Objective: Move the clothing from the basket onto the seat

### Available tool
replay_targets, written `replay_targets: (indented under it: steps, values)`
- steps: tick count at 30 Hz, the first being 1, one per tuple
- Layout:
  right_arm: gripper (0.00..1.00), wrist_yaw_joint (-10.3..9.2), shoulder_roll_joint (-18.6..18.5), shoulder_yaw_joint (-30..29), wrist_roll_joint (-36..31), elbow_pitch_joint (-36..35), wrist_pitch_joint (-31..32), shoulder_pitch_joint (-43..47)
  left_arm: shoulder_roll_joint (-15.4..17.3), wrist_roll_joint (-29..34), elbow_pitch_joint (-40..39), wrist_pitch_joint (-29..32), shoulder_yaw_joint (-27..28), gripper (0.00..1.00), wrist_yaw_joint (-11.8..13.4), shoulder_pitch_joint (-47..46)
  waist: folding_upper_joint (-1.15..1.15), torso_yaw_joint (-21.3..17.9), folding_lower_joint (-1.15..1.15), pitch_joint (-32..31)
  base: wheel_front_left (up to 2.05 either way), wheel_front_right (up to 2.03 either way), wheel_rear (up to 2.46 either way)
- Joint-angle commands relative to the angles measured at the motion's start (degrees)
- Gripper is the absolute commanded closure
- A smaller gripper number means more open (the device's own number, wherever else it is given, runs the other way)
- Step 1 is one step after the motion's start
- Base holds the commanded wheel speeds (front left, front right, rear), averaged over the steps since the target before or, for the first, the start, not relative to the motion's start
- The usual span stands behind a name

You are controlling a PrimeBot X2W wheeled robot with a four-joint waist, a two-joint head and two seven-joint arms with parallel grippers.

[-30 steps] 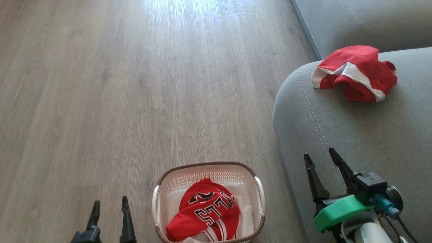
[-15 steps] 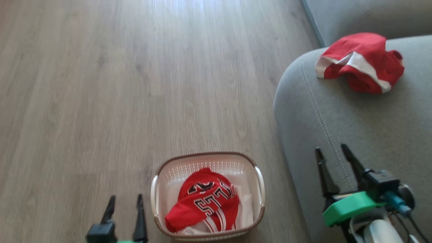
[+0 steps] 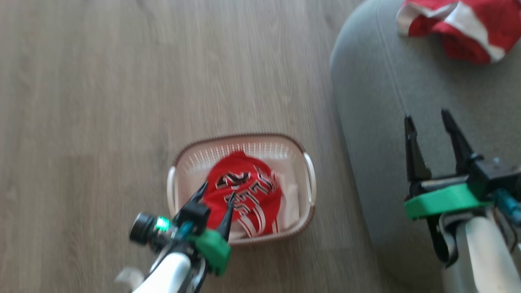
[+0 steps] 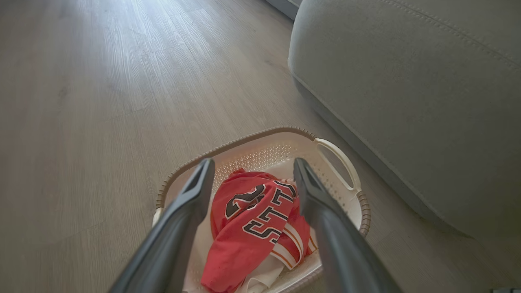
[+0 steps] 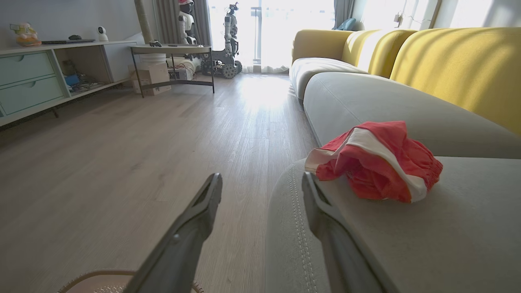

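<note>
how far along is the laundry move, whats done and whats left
Done: the red shorts lie on the grey sofa. In hand: the left gripper hovers open over the jersey in the basket, not yet closed on it; the right gripper is open and empty over the sofa's edge. Left: grip the jersey, lift it out and put it on the sofa.

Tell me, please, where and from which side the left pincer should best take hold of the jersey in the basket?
Probably the raised, bunched fold of the jersey around its lettering, approached from above: the basket walls close off every side, and the cloth humps up in the middle. The open left pincer sits over that hump.
</note>
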Motion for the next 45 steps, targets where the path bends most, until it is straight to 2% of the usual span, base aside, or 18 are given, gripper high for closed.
replay_targets:
  steps: [1,11,19,25,35,41,42,43,44,45]
  values:
    - [0.0,-0.02,0.1,1.3,-0.3,-2.1,-0.4,-1.9,0.4,0.6,-0.8,-0.1,1.3,0.0,-0.1,-1.8,0.0,-1.8,0.0,4.8,0.0,0.0,0.0]
    - [0.0,-0.02,0.1,1.3,0.5,-8.9,-0.4,-7.5,-3.0,5.1,19.1,1.5,-5.1,0.0,-4.9,-18.0,0.0,-4.4,0.0,19.1,0.0,0.0,0.0]
    - [0.0,-0.02,0.1,2.9,1.7,-13.4,-0.4,-11.5,-3.6,5.7,28.5,3.1,-7.8,0.0,-6.4,-25.9,0.0,-6.2,0.0,27.1,0.0,0.0,0.0]
    - [0.0,-0.02,0.1,4.2,2.2,-15.5,-0.4,-12.9,-3.6,5.0,32.7,2.9,-8.1,0.0,-6.1,-29.0,0.0,-7.6,0.0,30.4,0.0,0.0,0.0]
    - [0.0,-0.02,0.1,5.4,3.5,-16.4,-0.4,-13.6,-3.6,5.0,35.4,2.0,-9.2,0.0,-5.0,-32.8,0.0,-9.2,0.0,33.4,0.0,0.0,0.0]
    - [0.0,-0.02,0.1,6.0,4.1,-16.3,-0.4,-13.7,-3.6,5.0,36.3,3.5,-10.2,0.0,-5.7,-33.4,0.0,-10.0,0.0,34.2,0.0,0.0,0.0]
    - [0.0,-0.02,0.1,6.1,4.2,-16.3,-0.4,-13.8,-3.6,4.9,36.4,3.6,-10.3,0.12,-5.7,-33.4,0.0,-10.2,0.0,34.3,0.0,0.0,0.0]
    - [0.0,-0.02,0.1,6.1,4.3,-16.3,-0.4,-13.8,-3.5,5.0,36.5,3.8,-10.4,0.38,-5.7,-33.4,0.0,-10.3,0.0,34.4,0.0,0.0,0.0]
    - [0.0,-0.02,0.1,6.1,4.3,-16.3,-0.4,-13.8,-3.5,5.0,36.5,3.8,-10.4,0.38,-5.7,-33.4,0.0,-10.3,0.0,34.4,0.0,0.0,0.0]
    - [0.0,-0.02,0.1,6.2,4.3,-16.3,-0.4,-13.9,-3.5,4.9,36.6,3.9,-10.5,0.56,-5.7,-33.5,0.0,-10.4,0.0,34.5,0.0,0.0,0.0]
